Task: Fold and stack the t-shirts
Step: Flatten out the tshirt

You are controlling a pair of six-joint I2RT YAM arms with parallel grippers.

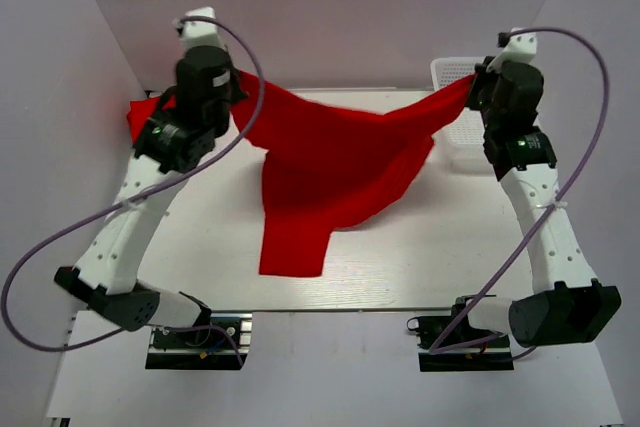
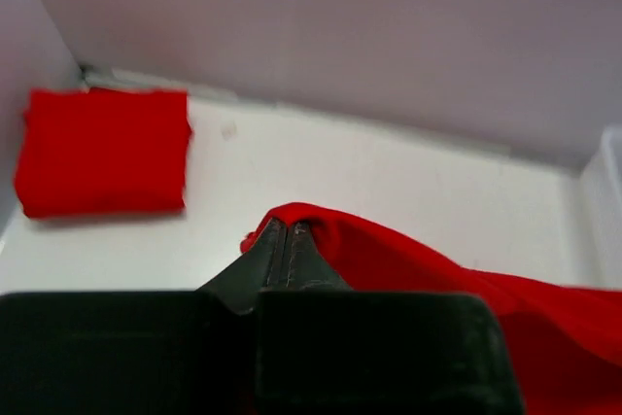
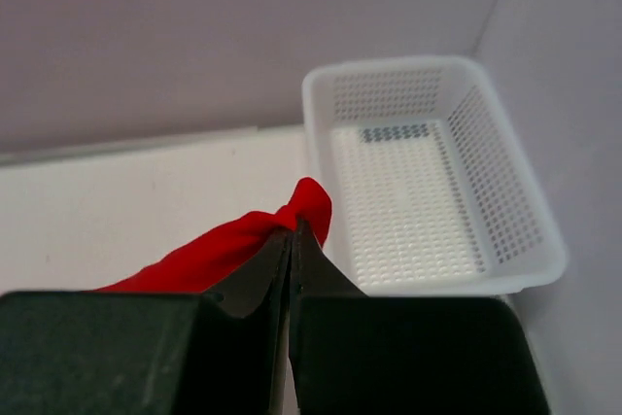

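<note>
While pinching the unfolded t-shirt (image 1: 330,162) aloft over the table (image 1: 400,267) with left gripper (image 2: 289,230) and right gripper (image 3: 294,225) clamped on it, looks half done at best, just one folded t-shirt (image 2: 102,151) parked far-left.

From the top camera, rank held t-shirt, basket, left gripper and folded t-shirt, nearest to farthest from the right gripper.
1. Held t-shirt, pinched in the right gripper.
2. White basket, beside it.
3. Left gripper, across the table.
4. Folded t-shirt, far-left corner.

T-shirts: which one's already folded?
The folded t-shirt lying flat in the far-left corner, a neat rectangle. The other t-shirt hangs unfolded, stretched between the left gripper and right gripper.
</note>
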